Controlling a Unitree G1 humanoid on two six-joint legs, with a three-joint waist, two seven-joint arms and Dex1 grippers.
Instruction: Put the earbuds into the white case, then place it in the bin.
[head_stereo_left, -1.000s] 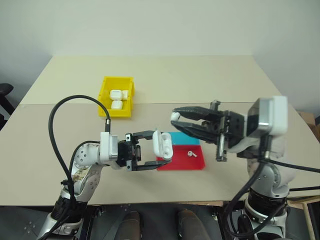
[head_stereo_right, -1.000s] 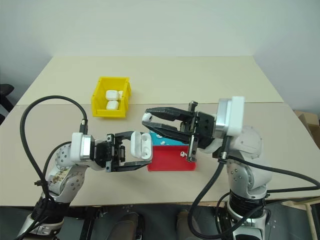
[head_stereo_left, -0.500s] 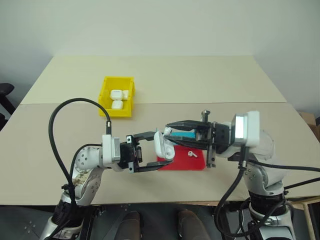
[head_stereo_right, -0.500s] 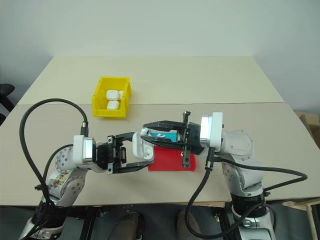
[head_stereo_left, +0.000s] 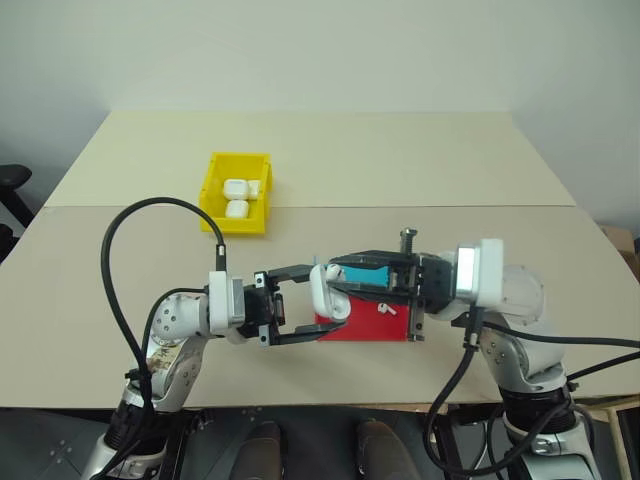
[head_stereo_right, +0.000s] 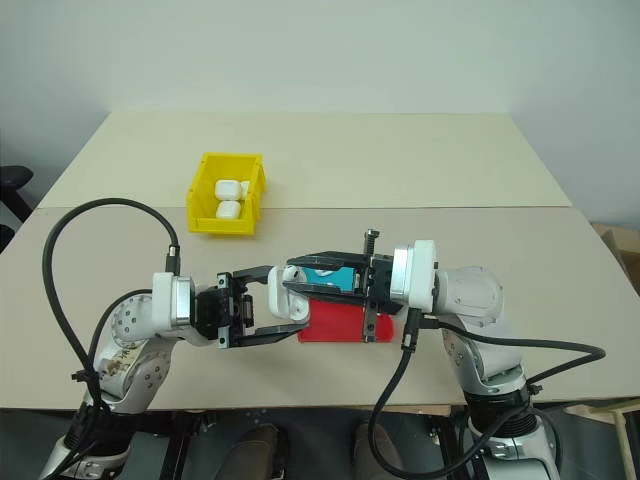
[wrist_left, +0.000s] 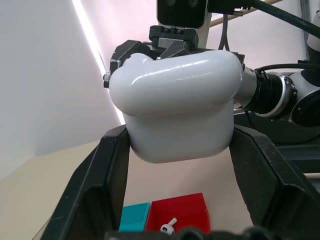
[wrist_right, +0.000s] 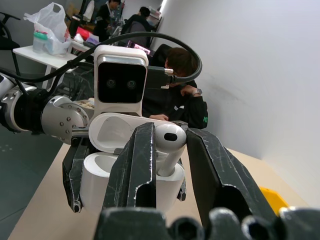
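Holding the white case (wrist_left: 175, 100) above the counter (head_stereo_left: 330, 170), the left hand (head_stereo_left: 318, 306) clamps it between its two black fingers, lid flipped open.

The right hand (wrist_right: 167, 150) faces it from the opposite side, fingers pinched narrowly on one earbud (wrist_right: 169, 145), whose stem points down into the open case. A second earbud (head_stereo_left: 383, 307) lies on the red part of the cyan-and-red tray (head_stereo_left: 385, 330), just below both hands. The yellow bin (head_stereo_left: 238, 192) stands well apart, farther back on the counter toward the robot's left, with white cases (head_stereo_left: 236, 188) already inside. A seated person (wrist_right: 175, 92) appears behind in the right wrist view.
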